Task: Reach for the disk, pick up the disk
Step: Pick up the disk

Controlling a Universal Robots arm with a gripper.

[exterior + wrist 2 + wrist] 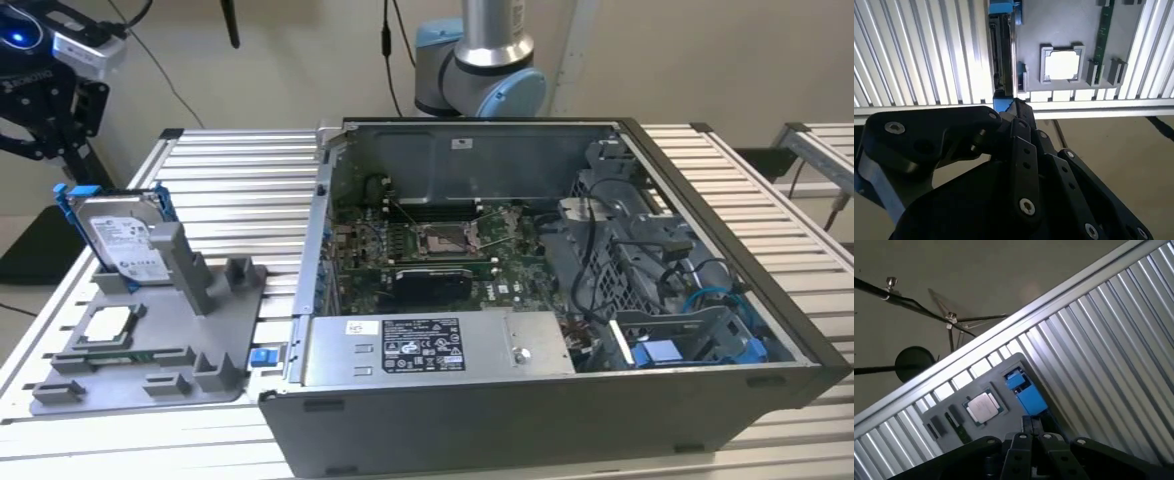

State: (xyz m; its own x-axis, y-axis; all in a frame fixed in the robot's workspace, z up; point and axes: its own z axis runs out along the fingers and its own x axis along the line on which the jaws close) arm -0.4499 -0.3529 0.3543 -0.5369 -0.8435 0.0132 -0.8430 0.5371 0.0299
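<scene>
Exterior view: we see the disk [123,238] standing on edge in a slot of a grey holder tray [200,340], near the end of the bench [254,180] on the exterior view's left. It is a flat silver-grey rectangle with a white printed label on the face towards us. A bright blue plastic bracket runs round its edges.

The black claw [51,130] hangs above and behind the disk, clear of it. In both wrist views we look down past the claw [1015,107] [1030,424]. Its two fingers are drawn together with nothing between them. Below them the disk [1001,55] [1026,392] appears edge-on, as a narrow dark strip with blue ends.

A small square silver chip [110,325] lies flat in the same tray, beside the disk.

The bench top is made of ribbed aluminium slats. In the middle of it sits an open grey computer case [534,420], with its circuit board and cables exposed. The base of the arm [481,60] rises behind the case.

The wall is plain beige, and dark cables hang against it. A second slatted bench [814,145] stands at the exterior view's right.
</scene>
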